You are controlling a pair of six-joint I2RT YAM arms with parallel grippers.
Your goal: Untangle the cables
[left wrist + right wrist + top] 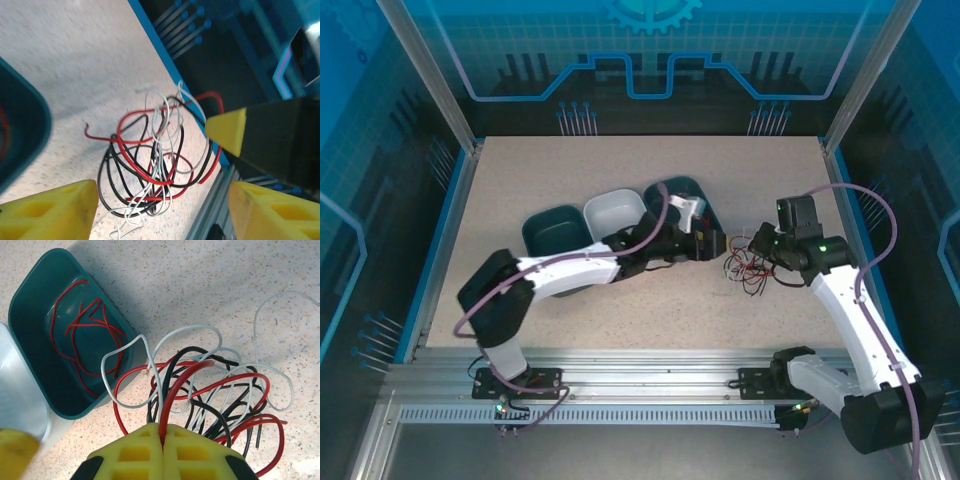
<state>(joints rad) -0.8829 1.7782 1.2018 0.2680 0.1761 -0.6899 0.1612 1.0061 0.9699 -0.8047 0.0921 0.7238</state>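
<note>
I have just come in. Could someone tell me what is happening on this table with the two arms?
The two arms are working on a tangle of thin red, black and whitish wires that lies on the speckled table. The right gripper is shut on one red wire that rises out of the pile. The left gripper hovers open close to the tangle. A few red wires lie in the dark teal plastic bin beside it.

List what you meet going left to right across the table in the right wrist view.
White bin → teal bin holding red cables → tangle of red, black and white cables.
</note>
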